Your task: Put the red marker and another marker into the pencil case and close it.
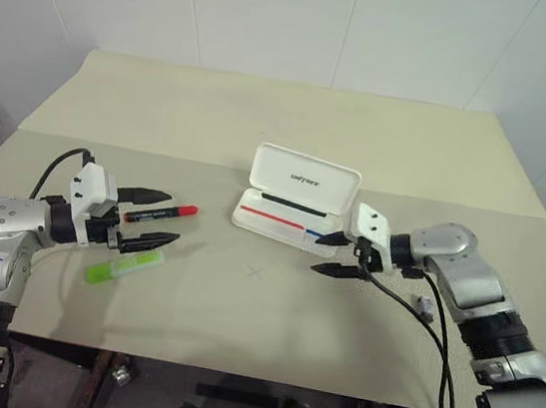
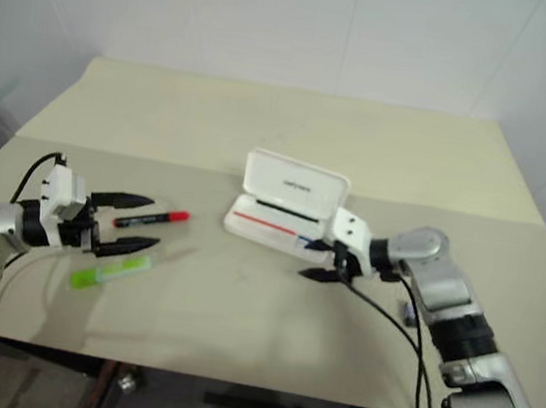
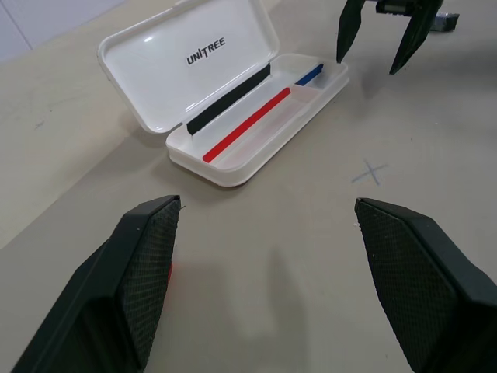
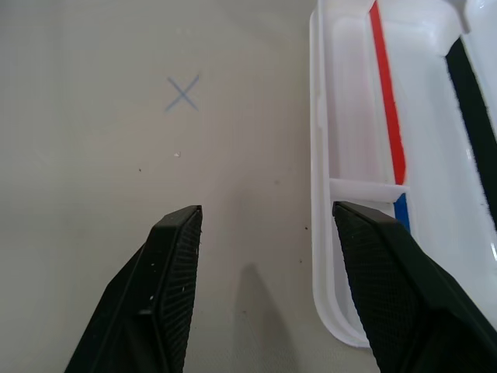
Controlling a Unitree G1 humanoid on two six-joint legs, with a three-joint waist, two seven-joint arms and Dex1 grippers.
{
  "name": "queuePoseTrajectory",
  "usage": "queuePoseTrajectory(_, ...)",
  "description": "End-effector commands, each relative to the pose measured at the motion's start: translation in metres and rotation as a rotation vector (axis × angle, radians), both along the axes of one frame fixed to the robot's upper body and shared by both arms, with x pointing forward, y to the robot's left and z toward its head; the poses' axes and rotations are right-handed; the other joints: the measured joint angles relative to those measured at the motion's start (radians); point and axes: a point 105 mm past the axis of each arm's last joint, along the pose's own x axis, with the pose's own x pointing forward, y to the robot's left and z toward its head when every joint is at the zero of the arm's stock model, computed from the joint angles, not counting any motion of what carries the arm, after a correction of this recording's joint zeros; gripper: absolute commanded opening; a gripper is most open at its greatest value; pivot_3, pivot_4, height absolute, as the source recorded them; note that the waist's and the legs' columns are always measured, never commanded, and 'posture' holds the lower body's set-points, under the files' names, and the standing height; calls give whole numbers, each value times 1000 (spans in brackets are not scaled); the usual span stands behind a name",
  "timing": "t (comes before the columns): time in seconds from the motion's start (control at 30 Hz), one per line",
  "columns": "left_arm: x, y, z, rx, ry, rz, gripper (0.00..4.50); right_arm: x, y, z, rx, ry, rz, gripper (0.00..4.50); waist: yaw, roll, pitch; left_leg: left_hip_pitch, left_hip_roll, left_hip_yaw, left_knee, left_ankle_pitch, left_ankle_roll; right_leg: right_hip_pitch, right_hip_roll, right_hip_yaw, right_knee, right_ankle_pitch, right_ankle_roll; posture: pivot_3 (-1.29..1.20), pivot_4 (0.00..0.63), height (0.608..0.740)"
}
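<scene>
The white pencil case (image 1: pixel 302 178) lies open in the middle of the table, its lid up. It has a red and a blue stripe and a black strip inside and holds no marker. The red marker (image 1: pixel 161 213) lies to its left, red cap towards the case. My left gripper (image 1: pixel 172 218) is open, with the marker lying between its two fingers. The lime-green highlighter (image 1: pixel 124 267) rests just in front of that gripper. My right gripper (image 1: pixel 319 253) is open and empty at the case's right front corner, one finger (image 4: pixel 388 272) over the case's rim (image 4: pixel 318 155).
A pencilled X (image 1: pixel 256 272) marks the table in front of the case. A small grey object (image 1: pixel 426 307) lies under my right forearm, where black cables hang. The table's front edge runs close below both arms, and a white wall stands behind the table.
</scene>
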Motion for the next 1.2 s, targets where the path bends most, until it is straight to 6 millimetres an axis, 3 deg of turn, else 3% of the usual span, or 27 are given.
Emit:
queuePoseTrajectory(0.03,-4,0,12,-3,-54,3,3840,7,4,1,-22,-19,17,2822,0,0,0,0,0,0,0,0,0,-1,0,0,0,0,0,0,150,740)
queuePoseTrajectory(0.5,-11,6,18,-13,-103,62,3840,34,-2,-11,-89,-20,-41,2822,-1,0,0,-1,1,4,0,0,0,-4,0,2,7,0,-1,0,150,740)
queuePoseTrajectory(0.63,-11,7,20,-16,-112,70,3840,40,-5,-12,-142,-53,-43,1941,-2,0,0,0,0,4,1,0,0,-4,0,2,7,0,-1,0,150,740)
queuePoseTrajectory(0.8,-11,8,20,-16,-116,79,3840,40,-2,-6,-130,-61,-27,197,-4,0,0,0,0,4,1,1,-2,-4,0,2,7,0,-1,0,150,740)
queuePoseTrajectory(0.83,-11,8,20,-15,-117,80,3840,40,-1,-6,-129,-64,-24,13,-4,-1,-1,1,0,4,1,1,-2,-4,0,3,7,0,-1,0,150,740)
queuePoseTrajectory(1.2,-9,8,22,-10,-121,71,3840,25,1,8,-106,-82,30,13,-1,-1,0,0,0,4,1,2,-3,-5,0,3,10,1,-2,0,150,740)
